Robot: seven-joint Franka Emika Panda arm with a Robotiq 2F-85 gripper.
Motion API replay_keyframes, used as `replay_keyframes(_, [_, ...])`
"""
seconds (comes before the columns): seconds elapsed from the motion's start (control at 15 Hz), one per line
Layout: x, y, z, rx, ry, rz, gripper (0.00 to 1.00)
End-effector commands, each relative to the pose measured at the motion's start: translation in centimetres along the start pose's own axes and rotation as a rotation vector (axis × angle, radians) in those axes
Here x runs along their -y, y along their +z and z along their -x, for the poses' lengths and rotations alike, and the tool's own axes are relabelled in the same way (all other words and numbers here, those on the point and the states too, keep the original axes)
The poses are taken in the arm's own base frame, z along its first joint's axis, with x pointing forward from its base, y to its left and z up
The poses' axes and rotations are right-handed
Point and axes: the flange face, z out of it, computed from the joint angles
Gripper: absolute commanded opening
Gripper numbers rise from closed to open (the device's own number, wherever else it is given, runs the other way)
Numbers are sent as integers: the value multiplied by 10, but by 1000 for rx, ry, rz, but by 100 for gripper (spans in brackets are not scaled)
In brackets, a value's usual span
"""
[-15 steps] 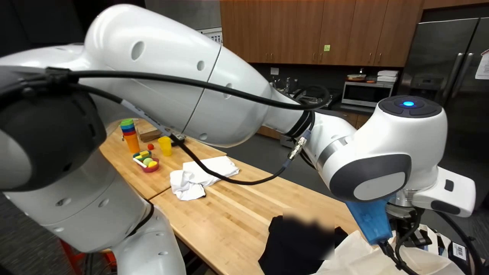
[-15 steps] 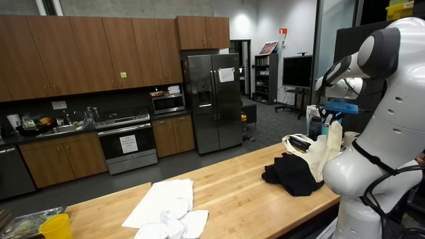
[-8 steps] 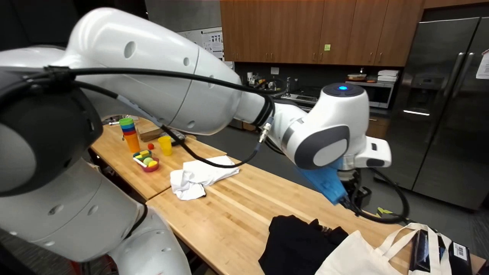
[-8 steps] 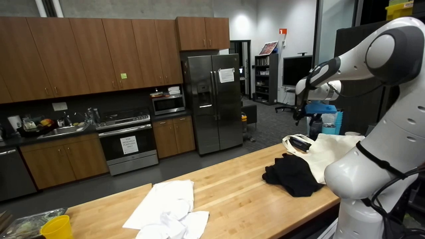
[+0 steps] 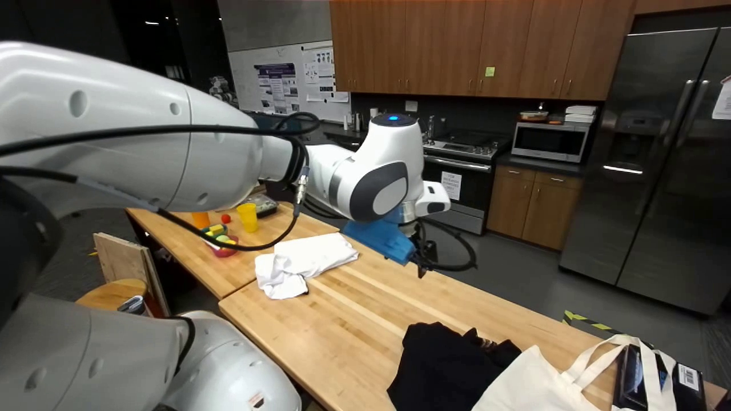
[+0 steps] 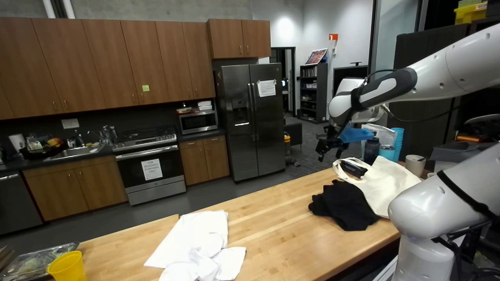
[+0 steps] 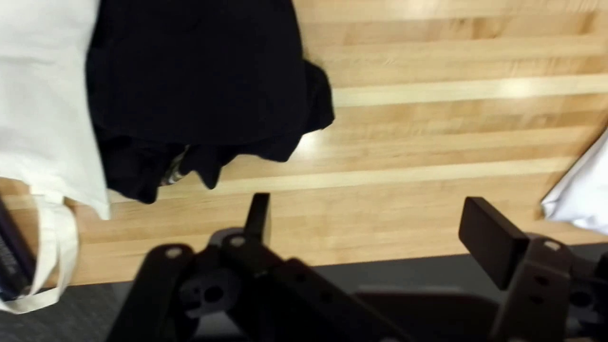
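Note:
My gripper point(image 7: 365, 213) stands wide open in the wrist view, with bare wooden tabletop showing between its fingers point(image 7: 494, 237). In both exterior views the gripper point(image 5: 425, 262) point(image 6: 330, 152) hangs above the table's far edge, touching nothing. Nearest to it lies a crumpled black cloth point(image 7: 204, 71) point(image 5: 451, 365) point(image 6: 345, 207). A cream tote bag point(image 7: 42, 104) point(image 5: 537, 385) point(image 6: 390, 183) rests slumped against the black cloth, its handles point(image 7: 59, 237) looped beside a dark box point(image 5: 688, 382). A folded white cloth point(image 7: 584, 185) point(image 5: 305, 260) point(image 6: 199, 246) lies further along the table.
A yellow cup point(image 5: 247, 217) point(image 6: 67, 266), a red ball point(image 5: 225, 218), bowls of toy food point(image 5: 224, 246) and a clear-lidded tray point(image 6: 37, 259) stand at one table end. A dark bottle point(image 6: 371, 151), blue cups point(image 6: 398, 140) and a pale cup point(image 6: 415, 165) are behind the bag.
The gripper has opened and swung away from the tote bag, along the table toward the white cloth. The bag's raised side has dropped down. The cloths have not moved.

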Motion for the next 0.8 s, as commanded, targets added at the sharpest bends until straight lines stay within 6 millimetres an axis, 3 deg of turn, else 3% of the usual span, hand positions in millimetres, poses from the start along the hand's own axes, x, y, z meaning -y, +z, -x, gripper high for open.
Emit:
replay_keyframes(0.0, [42, 44, 40, 78, -185, -44, 100])
replay_keyframes(0.13, [78, 59, 25, 74, -309, -22, 100])
replay_keyframes(0.53, [202, 110, 30, -31, -584, 12, 100])
replay_keyframes(0.67, [207, 125, 30, 8, -611, 41, 100])
replay_keyframes(0.73, [203, 110, 37, -9, -592, 22, 100])
